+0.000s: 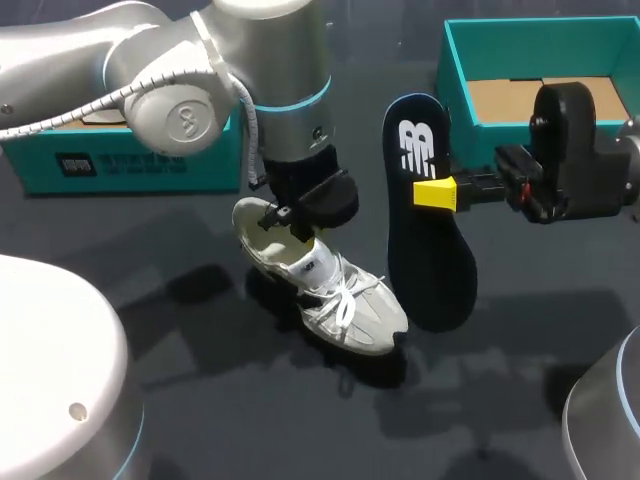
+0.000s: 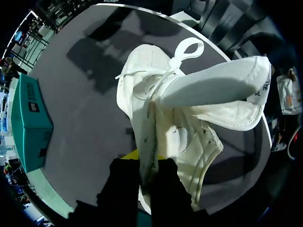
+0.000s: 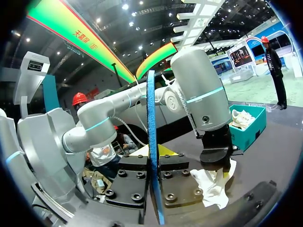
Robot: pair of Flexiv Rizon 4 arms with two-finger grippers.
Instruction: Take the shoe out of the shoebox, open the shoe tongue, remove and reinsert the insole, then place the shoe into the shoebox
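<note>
Right pincer (image 1: 437, 193) is clamped narrow on the dark, flat insole (image 1: 430, 250), held upright above the bench (image 1: 180, 330) beside the teal shoebox (image 1: 455, 90). Left pincer (image 2: 147, 163), its yellow tips mostly hidden, pinches what seems to be the heel-side wall of the white sneaker (image 1: 350, 305), whose padded tongue (image 2: 222, 85) folds outward.

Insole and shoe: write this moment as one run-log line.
left gripper: shut on shoe | right gripper: shut on insole | insole: out of shoe, off table
</note>
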